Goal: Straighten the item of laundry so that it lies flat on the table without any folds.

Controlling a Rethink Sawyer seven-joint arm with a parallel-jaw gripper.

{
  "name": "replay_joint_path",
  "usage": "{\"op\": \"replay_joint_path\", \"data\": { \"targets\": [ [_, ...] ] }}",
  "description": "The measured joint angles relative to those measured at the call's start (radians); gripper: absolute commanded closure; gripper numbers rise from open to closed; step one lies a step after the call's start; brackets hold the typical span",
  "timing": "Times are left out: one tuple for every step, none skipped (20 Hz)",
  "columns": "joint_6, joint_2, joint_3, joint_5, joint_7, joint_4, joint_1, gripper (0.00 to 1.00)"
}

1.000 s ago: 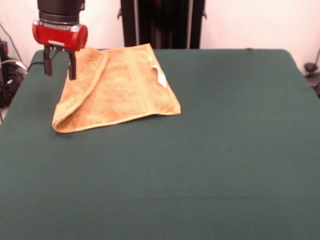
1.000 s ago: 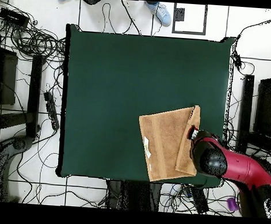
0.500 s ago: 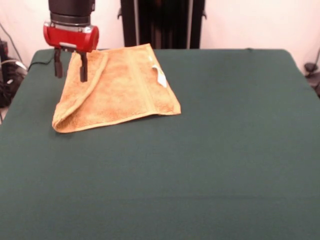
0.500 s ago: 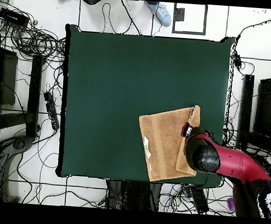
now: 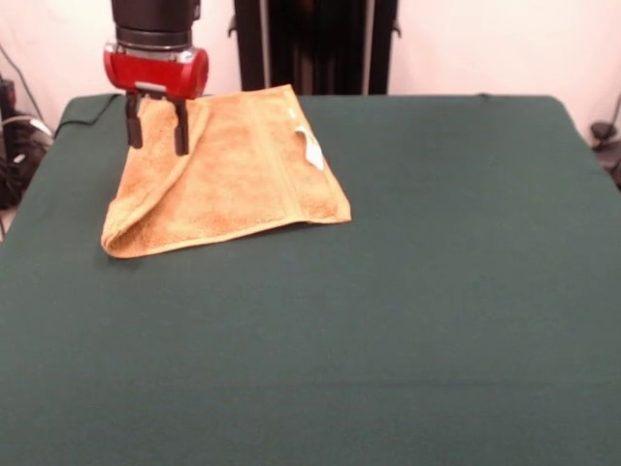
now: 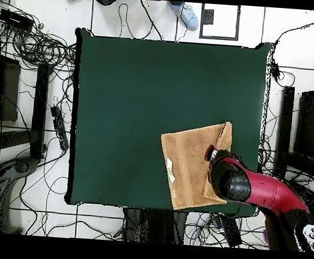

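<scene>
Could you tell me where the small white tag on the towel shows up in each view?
Front view: the tag lies at upper centre-left, on the towel's right side.
Overhead view: the tag lies at lower centre-right, near the towel's left edge.
Shared landmark: the gripper, over the towel's opposite, folded-over side.

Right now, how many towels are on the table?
1: the golden-orange towel lies partly folded near one corner of the green table, under the gripper. None seems hidden.
</scene>
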Motion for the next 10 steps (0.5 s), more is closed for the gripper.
{"op": "replay_joint_path", "data": {
  "targets": [
    [0.0, 0.004, 0.001, 0.0, 0.0, 0.001, 0.0, 0.0],
    [0.0, 0.007, 0.002, 0.0, 0.0, 0.003, -0.001, 0.0],
    [0.0, 0.023, 0.005, 0.0, 0.0, 0.003, -0.003, 0.0],
    [0.0, 0.028, 0.007, 0.0, 0.0, 0.003, -0.004, 0.0],
    [0.0, 0.033, 0.009, 0.0, 0.0, 0.003, -0.004, 0.0],
    [0.0, 0.038, 0.011, 0.001, 0.0, 0.003, -0.005, 0.0],
    [-0.001, 0.045, 0.014, 0.0, 0.0, 0.003, -0.006, 0.0],
    [-0.002, 0.053, 0.018, 0.001, 0.0, 0.003, -0.006, 0.0],
    [-0.003, 0.062, 0.021, 0.001, 0.0, 0.003, -0.006, 0.0],
    [-0.008, 0.077, 0.027, 0.001, 0.0, 0.003, -0.007, 0.0]
  ]
}}
